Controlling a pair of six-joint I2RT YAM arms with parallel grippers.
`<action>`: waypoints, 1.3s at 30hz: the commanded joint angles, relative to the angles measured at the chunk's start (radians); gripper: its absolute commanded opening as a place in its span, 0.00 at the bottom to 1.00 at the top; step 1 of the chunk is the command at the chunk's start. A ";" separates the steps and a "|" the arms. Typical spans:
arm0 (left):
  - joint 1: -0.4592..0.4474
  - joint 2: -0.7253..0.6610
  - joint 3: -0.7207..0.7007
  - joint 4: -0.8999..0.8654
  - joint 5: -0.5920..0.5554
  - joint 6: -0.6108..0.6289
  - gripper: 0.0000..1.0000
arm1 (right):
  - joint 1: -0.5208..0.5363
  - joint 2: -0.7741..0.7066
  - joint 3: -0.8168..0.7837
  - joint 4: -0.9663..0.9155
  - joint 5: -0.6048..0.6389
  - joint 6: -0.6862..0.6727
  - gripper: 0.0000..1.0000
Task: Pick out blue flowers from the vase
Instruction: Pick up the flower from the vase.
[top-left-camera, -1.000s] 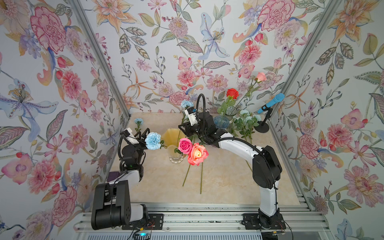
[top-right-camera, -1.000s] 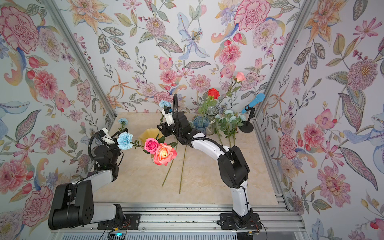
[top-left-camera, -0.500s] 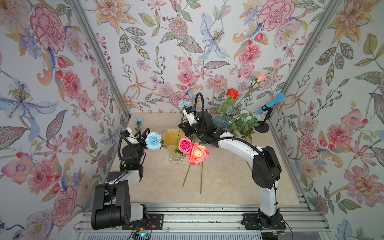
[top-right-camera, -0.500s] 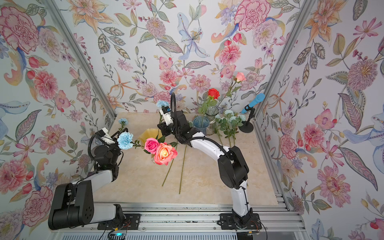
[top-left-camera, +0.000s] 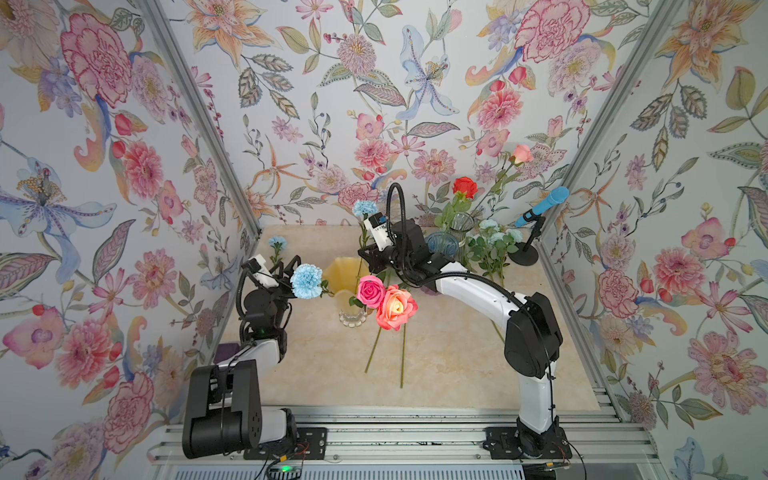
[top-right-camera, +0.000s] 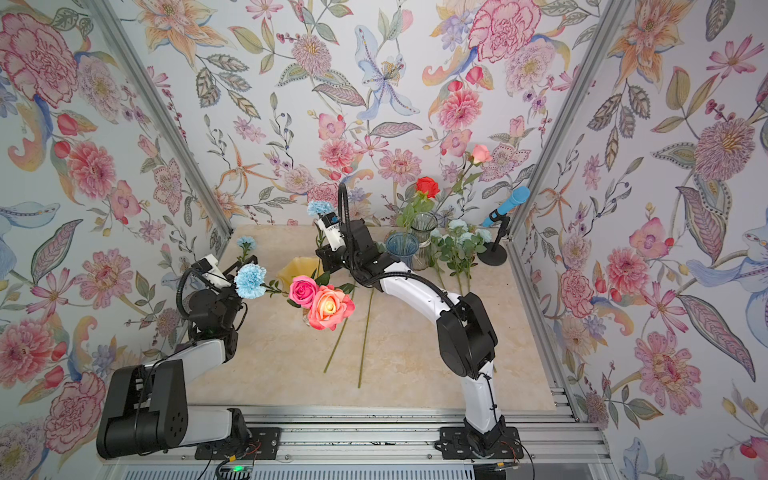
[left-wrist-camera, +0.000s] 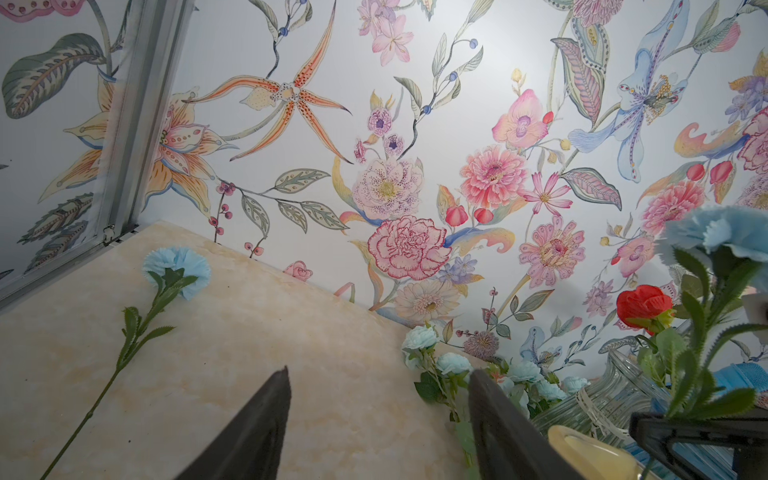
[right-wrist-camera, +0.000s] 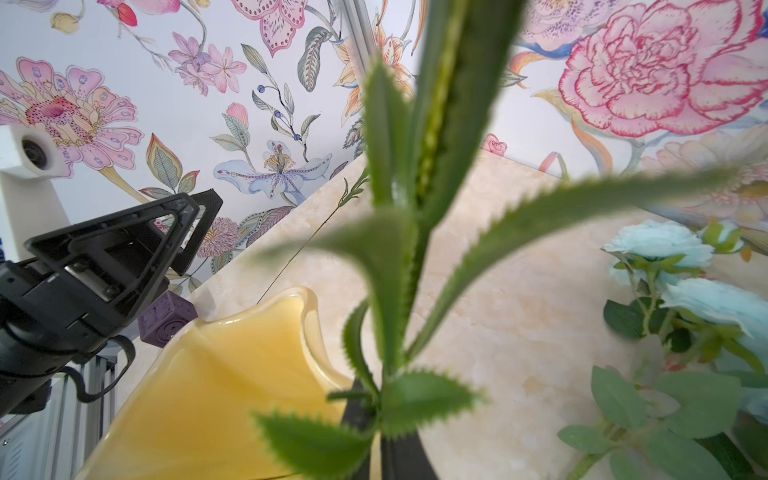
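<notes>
A yellow vase (top-left-camera: 341, 269) stands mid-table with pink and orange roses and a sky-blue carnation (top-left-camera: 306, 280) leaning left. My right gripper (top-left-camera: 368, 254) is shut on the green stem (right-wrist-camera: 415, 257) of another blue carnation (top-left-camera: 365, 208), just above the vase's rim (right-wrist-camera: 307, 316). That bloom stands upright above the gripper. My left gripper (left-wrist-camera: 379, 370) hangs open and empty just left of the leaning carnation. A third blue carnation (left-wrist-camera: 176, 266) lies on the table at the back left. A spray of aqua blooms (top-left-camera: 494, 237) lies at the back right.
A pink rose (top-left-camera: 370, 291) and an orange rose (top-left-camera: 397, 307) overhang the vase's front. Two long green stems (top-left-camera: 402, 353) lie on the table. At the back stand a blue glass vase (top-left-camera: 440, 245), a clear vase with a red rose (top-left-camera: 464, 187), and a blue microphone (top-left-camera: 540, 205). A purple cube (right-wrist-camera: 166, 320) sits left.
My right gripper has closed on the carnation stem and edged slightly left. The left arm has not moved.
</notes>
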 joint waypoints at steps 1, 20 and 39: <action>-0.006 0.003 0.029 0.031 0.014 -0.006 0.70 | 0.005 -0.012 0.039 -0.026 0.013 -0.024 0.00; 0.061 -0.227 0.248 -0.319 0.142 0.172 0.70 | -0.132 -0.135 0.252 -0.044 -0.151 0.068 0.00; 0.056 -0.175 0.720 -0.278 0.703 -0.022 0.86 | -0.175 -0.169 0.515 -0.085 -0.394 0.132 0.00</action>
